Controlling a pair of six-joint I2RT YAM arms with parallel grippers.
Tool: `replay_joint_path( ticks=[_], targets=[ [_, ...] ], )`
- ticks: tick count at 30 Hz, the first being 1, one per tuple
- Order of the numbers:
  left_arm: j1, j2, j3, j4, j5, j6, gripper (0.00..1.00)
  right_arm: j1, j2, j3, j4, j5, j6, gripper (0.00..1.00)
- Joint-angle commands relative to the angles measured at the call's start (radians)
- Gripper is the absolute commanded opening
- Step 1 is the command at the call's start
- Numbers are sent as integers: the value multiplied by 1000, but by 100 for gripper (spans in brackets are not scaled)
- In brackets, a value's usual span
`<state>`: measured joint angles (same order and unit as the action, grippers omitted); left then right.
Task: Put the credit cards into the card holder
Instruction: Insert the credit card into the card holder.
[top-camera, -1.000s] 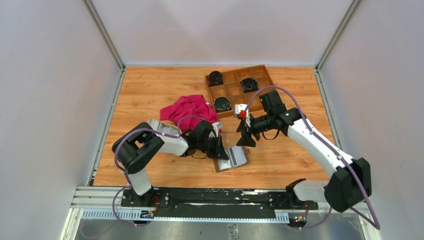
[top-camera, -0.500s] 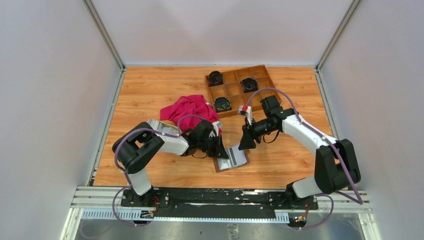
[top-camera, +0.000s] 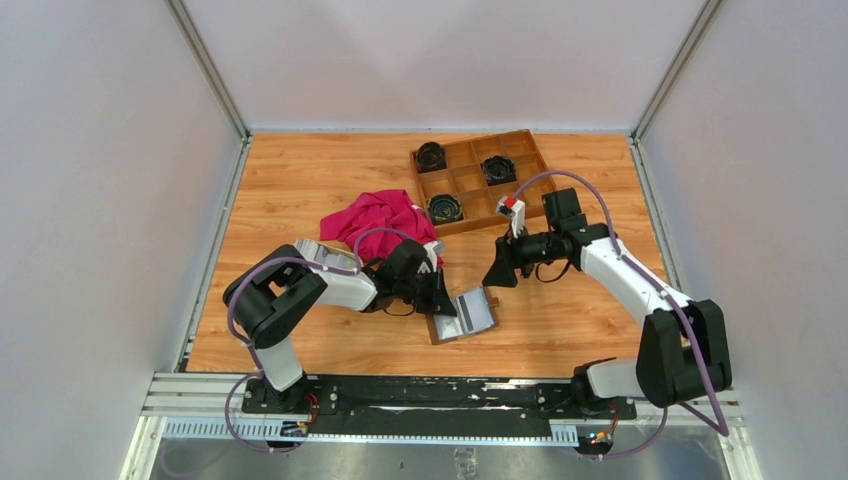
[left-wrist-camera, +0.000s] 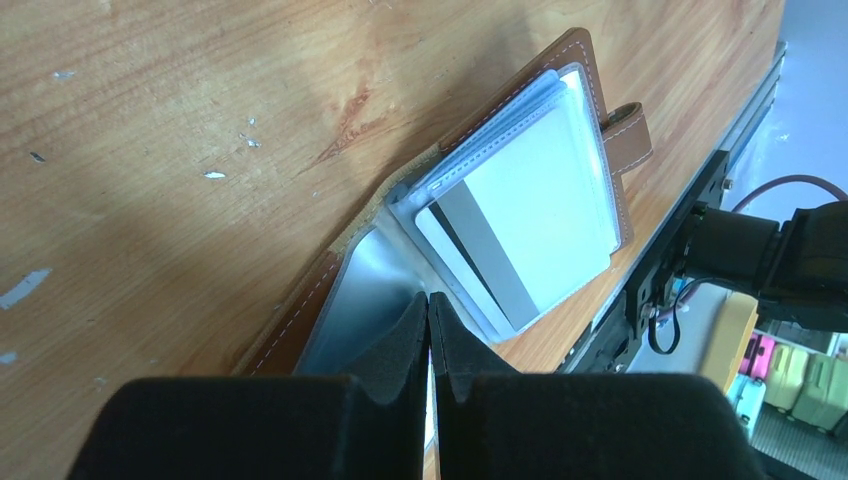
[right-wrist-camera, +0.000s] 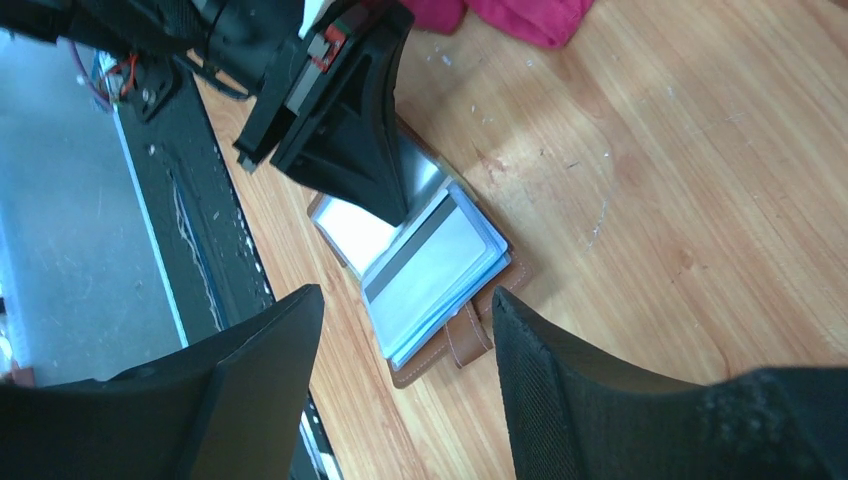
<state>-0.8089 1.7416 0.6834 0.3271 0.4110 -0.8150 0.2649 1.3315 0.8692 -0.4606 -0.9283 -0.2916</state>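
Now the right gripper (right-wrist-camera: 405, 300), released and empty, backs off the card holder (top-camera: 462, 315); we judge one credit card (left-wrist-camera: 520, 230) pocketed; the left gripper (left-wrist-camera: 428, 300) stays clenched.

Wood-grain table (top-camera: 300, 180), white walls (top-camera: 100, 150), metal front rail (top-camera: 400, 405)

White shells and black joints on left arm (top-camera: 335, 283) and right arm (top-camera: 625, 275), looping purple cables (top-camera: 232, 305), textured black wedge fingers (right-wrist-camera: 250, 400), red-and-white wrist block (top-camera: 511, 207).
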Motion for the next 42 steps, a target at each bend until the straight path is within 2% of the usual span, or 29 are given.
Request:
replay_joint_path(
  ticks=[1,11,23,28,32,36,42],
  targets=[
    [-1,-18,-17,-30,-28,39,4,-17,-27,-5,67,43,161,67],
    [-1,-28,-12,-29,-24,43,4,-24,-60,-9,107,87,249,68],
    [-1,-52,-18,-30,-21,54,4,-48,-6,-25,88,-1,157,67],
    [-1,-62,-27,-30,-24,54,4,-53,15,-36,88,-88,172,67],
    [-1,-75,-35,-30,-33,52,4,-60,10,-63,124,-82,238,68],
    [-2,-80,-37,-30,-41,48,4,-66,16,-90,152,-70,282,65],
    [-16,-77,-36,-29,-46,41,4,-66,94,-124,184,-137,354,57]
  ],
)
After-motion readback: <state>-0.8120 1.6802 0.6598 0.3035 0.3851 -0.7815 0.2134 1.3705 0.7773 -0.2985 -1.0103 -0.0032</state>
